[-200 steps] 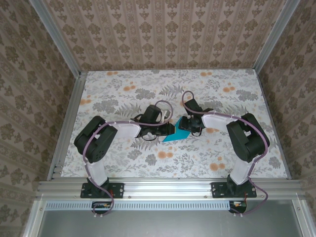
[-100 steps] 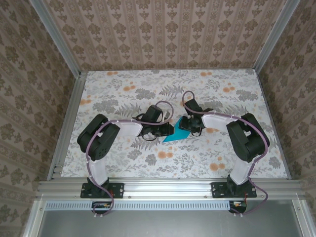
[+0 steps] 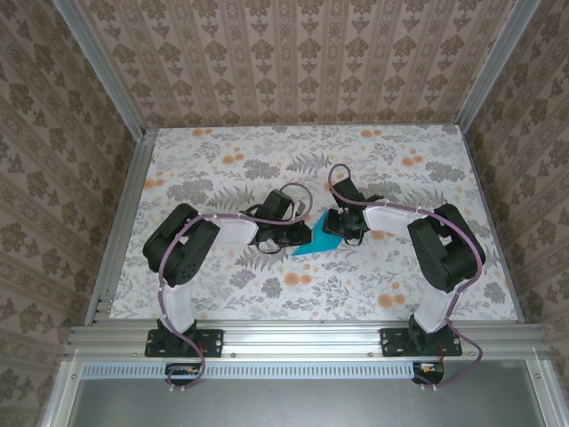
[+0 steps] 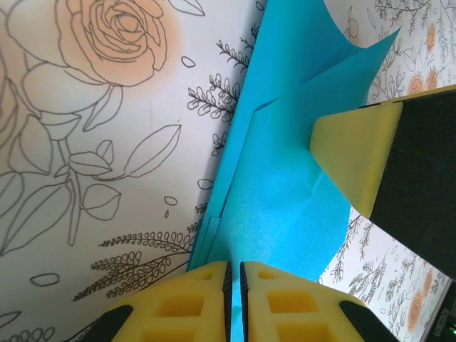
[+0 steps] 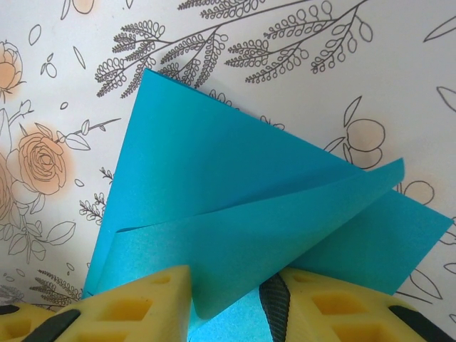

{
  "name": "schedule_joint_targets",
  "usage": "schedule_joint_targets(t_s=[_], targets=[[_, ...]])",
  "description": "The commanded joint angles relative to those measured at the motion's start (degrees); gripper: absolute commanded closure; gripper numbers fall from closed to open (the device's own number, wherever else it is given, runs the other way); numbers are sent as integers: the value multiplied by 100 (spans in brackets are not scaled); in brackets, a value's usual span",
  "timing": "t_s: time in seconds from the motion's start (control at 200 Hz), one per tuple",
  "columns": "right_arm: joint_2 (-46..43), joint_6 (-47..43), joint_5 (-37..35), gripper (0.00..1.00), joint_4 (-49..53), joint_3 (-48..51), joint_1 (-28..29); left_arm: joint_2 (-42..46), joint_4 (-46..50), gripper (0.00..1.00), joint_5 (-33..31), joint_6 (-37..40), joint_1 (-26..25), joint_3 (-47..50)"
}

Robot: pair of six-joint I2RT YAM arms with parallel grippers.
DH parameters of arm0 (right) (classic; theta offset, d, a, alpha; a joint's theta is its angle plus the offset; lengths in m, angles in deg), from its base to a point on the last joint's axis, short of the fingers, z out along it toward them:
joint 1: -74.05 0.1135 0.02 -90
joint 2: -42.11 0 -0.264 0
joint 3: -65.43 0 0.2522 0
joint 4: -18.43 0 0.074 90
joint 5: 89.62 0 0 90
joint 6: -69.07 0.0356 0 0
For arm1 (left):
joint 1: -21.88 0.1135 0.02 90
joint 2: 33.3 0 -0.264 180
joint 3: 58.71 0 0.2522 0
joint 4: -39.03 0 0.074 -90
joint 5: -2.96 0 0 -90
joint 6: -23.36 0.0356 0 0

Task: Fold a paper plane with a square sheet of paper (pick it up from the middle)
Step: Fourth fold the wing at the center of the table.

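The partly folded square sheet of paper (image 3: 313, 242) lies at mid-bench (image 3: 222, 169), long axis near-left to far-right, between the left pincer (image 4: 234, 269), closed on its left edge, and the right pincer (image 5: 226, 288), open astride a flap.

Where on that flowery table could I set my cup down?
Free: the far strip of the table along the back wall, and the near strip along the front rail. Crowded: the middle, where left gripper and right gripper meet at the blue paper.
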State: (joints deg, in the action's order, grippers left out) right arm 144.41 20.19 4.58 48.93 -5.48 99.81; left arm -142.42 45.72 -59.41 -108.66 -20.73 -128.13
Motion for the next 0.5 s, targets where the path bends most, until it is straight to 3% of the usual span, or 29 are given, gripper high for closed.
schedule_joint_targets(t_s=[0.0,0.23,0.495], targets=[[421,106,-362,64,527,327,-18,-109,161,85,-65,118,42,-95],[426,90,-264,62,423,376,-25,-59,149,85,-119,124,51,-67],[483,65,-238,53,435,342,-45,125,145,85,-158,132,57,-16]])
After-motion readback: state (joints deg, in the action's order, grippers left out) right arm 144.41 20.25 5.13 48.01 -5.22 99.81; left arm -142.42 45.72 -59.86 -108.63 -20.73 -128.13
